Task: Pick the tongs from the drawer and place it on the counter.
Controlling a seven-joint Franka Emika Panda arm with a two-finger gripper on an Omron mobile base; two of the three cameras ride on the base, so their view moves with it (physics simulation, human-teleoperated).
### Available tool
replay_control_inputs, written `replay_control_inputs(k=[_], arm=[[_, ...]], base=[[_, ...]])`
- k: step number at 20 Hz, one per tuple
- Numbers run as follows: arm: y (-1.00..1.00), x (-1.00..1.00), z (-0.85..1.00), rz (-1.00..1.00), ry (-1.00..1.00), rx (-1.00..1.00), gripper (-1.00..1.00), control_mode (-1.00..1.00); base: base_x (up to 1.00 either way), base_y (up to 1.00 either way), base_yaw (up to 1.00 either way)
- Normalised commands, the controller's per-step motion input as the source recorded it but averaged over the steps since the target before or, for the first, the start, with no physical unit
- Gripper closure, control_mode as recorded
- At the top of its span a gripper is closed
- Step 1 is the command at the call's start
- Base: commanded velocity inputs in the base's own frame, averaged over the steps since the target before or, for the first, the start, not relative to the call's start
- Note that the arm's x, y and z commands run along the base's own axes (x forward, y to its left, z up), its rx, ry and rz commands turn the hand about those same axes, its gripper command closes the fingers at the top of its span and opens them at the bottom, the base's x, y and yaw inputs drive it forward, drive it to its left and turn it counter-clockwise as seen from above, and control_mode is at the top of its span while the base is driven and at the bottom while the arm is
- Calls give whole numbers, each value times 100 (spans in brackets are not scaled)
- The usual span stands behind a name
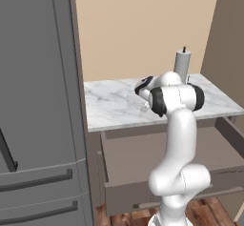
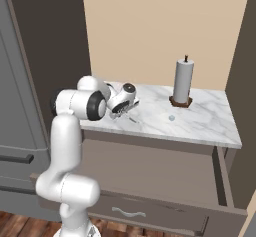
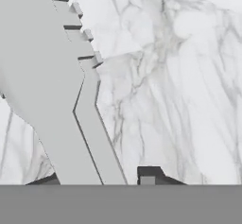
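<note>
Now slim pale silvery-grey metal tongs (image 3: 71, 100) clamped in two-finger gripper (image 2: 121, 112) over white marble counter (image 2: 210, 118).
Risk: releasing too high, tongs bounce or slide toward the edge.

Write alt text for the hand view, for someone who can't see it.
Close-up from the robot's hand: pale grey metal tongs with scalloped tips, clamped in the gripper, fill the left side and slant up and away over the white, grey-veined marble counter. Two dark fingertips show at the bottom edge.
</note>
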Motion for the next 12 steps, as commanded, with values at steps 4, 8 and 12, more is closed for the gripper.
replay_control_inputs(k=[4,8,12], arm=[[-8,42,-15,0,11,0,100,-100],[-2,44,-3,0,8,0,-100,-100],[-1,13,0,0,0,0,-100,-100]], base=[[0,0,0],[0,0,0],[0,0,0]])
